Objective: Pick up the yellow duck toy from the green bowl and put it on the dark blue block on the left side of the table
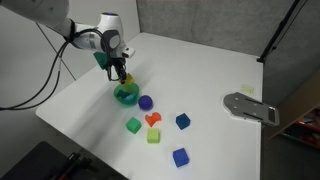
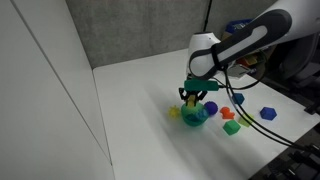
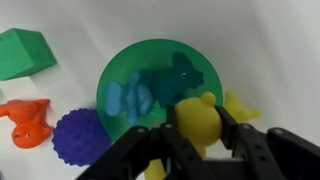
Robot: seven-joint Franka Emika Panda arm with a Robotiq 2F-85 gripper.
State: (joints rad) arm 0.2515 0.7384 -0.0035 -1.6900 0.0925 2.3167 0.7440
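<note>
In the wrist view my gripper is shut on the yellow duck toy and holds it just over the near rim of the green bowl. A light blue toy and a teal toy lie inside the bowl. In both exterior views the gripper hangs right above the bowl. The dark blue block sits on the white table, well apart from the bowl.
Next to the bowl are a purple-blue ball, an orange toy, a green cube, a yellow-green cube and a brighter blue cube. Another yellow piece lies beside the bowl. A grey plate lies at the table's edge.
</note>
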